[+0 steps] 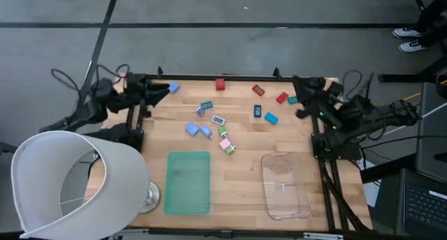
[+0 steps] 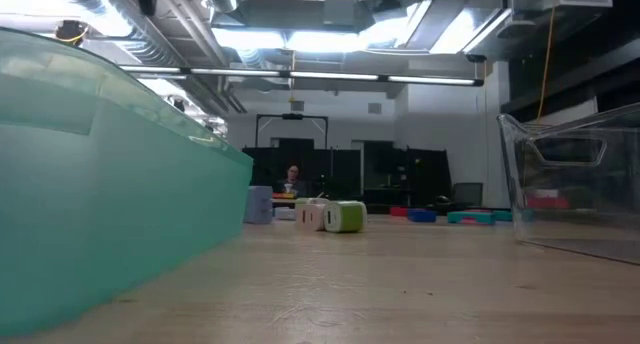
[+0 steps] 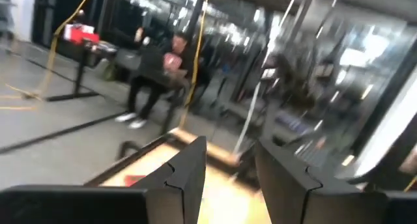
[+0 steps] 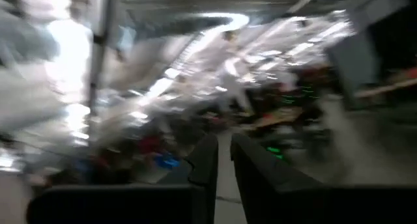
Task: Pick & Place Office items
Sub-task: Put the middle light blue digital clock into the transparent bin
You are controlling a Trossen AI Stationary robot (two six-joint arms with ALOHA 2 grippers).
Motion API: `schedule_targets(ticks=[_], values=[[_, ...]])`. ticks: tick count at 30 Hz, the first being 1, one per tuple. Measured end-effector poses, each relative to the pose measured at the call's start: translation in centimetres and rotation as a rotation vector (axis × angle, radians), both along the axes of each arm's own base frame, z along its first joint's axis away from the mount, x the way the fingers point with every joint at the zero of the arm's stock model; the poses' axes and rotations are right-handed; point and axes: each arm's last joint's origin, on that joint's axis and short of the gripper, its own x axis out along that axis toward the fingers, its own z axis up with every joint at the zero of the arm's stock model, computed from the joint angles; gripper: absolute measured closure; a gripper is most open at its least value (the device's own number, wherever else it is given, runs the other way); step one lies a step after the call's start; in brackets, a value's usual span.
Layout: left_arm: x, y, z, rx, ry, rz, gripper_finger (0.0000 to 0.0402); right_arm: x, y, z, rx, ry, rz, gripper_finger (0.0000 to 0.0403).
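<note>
The office items are small blocky pieces scattered over the table's far half in the high view: red ones (image 1: 220, 84), blue ones (image 1: 192, 130), teal ones (image 1: 271, 118), and a green and pink pair (image 1: 226, 145) that also shows in the low view (image 2: 345, 216). All lie flat on the wood. My left gripper (image 1: 160, 92) (image 3: 231, 152) hovers at the far left edge beside a blue piece (image 1: 173, 87), open and empty. My right gripper (image 1: 300, 95) (image 4: 223, 146) hovers at the far right edge near a red piece (image 1: 282, 98), with a narrow gap between its fingers and nothing in it.
A green tray (image 1: 188, 182) lies near the front, left of centre, and a clear plastic tray (image 1: 284, 184) sits to its right. A white lampshade (image 1: 70, 181) covers the near left corner. A person sits in the room beyond the table (image 3: 166, 68).
</note>
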Motion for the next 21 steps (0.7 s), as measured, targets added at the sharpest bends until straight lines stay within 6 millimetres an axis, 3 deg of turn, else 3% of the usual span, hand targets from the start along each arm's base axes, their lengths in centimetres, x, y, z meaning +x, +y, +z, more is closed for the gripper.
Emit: schedule_targets(ticks=[6,12,16,21], values=[[1.6,0.8,2.9,0.133,0.202,0.011,0.0274,0.8,-0.5,2.6,0.142,0.238,-0.199,0.0324],[2.3,1.5,3.4,0.188,0.342,0.103,0.0274,1.5,-0.7,3.3,0.127,0.47,-0.243,0.0313],[2.7,1.9,2.9,0.149,0.373,0.132,0.0272,2.6,-1.5,2.6,0.155,0.613,-0.215,0.0295],[3.3,2.1,2.6,0.13,0.392,0.129,0.0238,4.2,-3.1,-0.1,0.257,0.812,-0.146,0.0254]])
